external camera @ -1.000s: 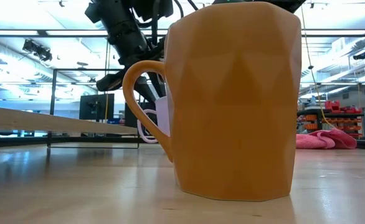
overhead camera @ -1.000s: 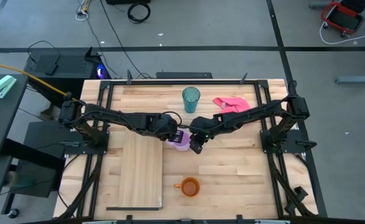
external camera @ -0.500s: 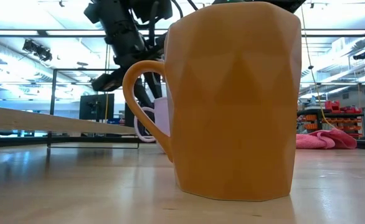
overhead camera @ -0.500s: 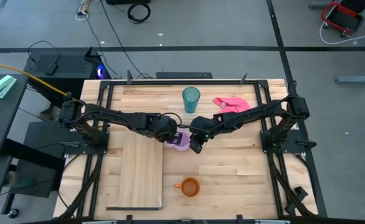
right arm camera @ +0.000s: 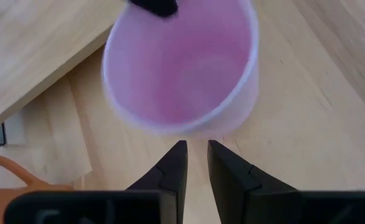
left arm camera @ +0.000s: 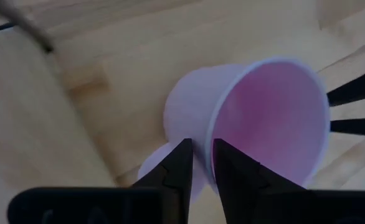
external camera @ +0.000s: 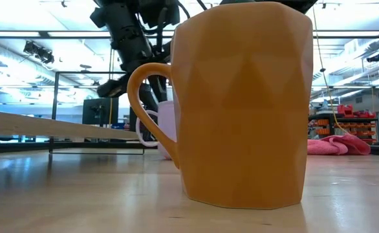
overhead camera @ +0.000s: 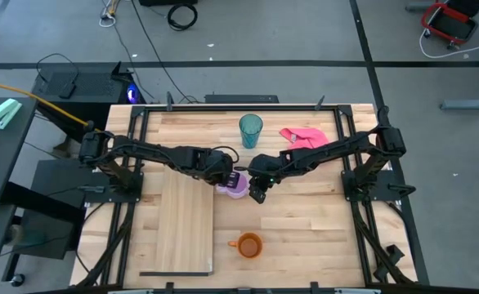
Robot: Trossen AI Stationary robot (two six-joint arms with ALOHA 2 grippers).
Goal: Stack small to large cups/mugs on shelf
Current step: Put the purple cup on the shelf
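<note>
The small lilac mug is near the table's middle, just right of the shelf plank. It also shows in the left wrist view and the right wrist view. My left gripper is shut on its rim. My right gripper stands just right of the mug, its fingers a narrow gap apart with nothing between them. The orange mug stands on its base near the front edge. The teal tumbler stands upright at the back. My left gripper pinches the lilac mug's rim right beside the handle, one finger inside the mug and one outside. The fingers come slanting down from the table's left. The mug sits tilted in the hold; whether its base touches the table, I cannot tell.
A pink cloth lies at the back right. The shelf's black wire frame is at its near end. In the low view the orange mug fills the foreground and hides most of the lilac mug.
My left gripper has drawn the lilac mug a little toward the table's left, nearer the shelf plank. My right gripper has stayed about where it was.
</note>
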